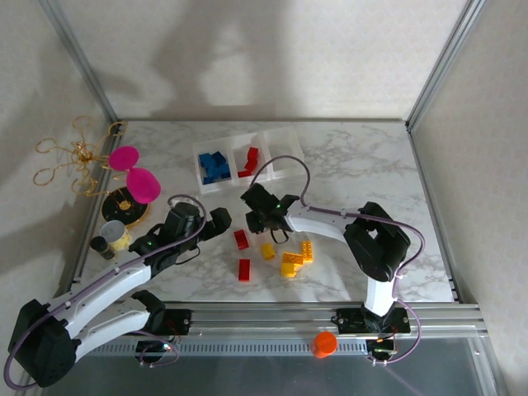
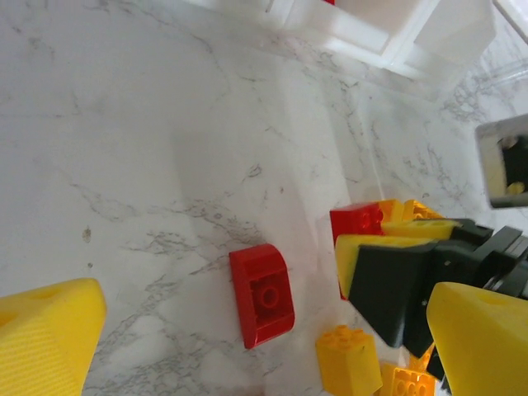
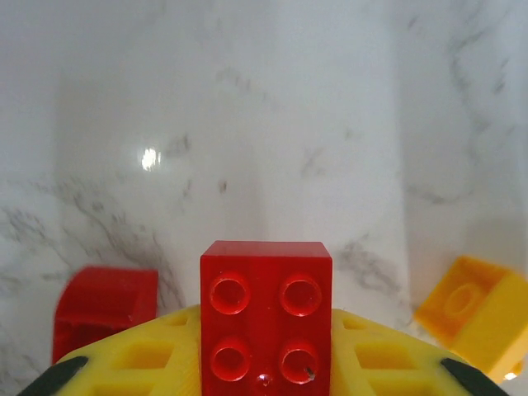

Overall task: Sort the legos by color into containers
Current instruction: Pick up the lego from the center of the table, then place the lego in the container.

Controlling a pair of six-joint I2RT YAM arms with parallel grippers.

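- Discs (image 1: pixel 143 185) in magenta lie near the left edge of the bench (image 1: pixel 363 173), with a small grey-and-yellow cup (image 1: pixel 114 233) closer to the arms
- Left gripper (image 1: pixel 219 221) hangs over the bench left of the loose pieces, its fingers spread wide with nothing between them
- Tray (image 1: pixel 285 142) sits at the back centre, with blue bricks (image 1: pixel 215 167) in its left compartment and red bricks (image 1: pixel 249 160) in the middle one
- Two loose red pieces (image 1: pixel 241 239) lie on the bench in front of the tray
- Right gripper (image 1: pixel 254 218) is closed on a four-stud red brick (image 3: pixel 266 318), pinching it; whether the brick is off the bench I cannot tell
- Yellow bricks (image 1: pixel 293 258) cluster just right of the loose red pieces
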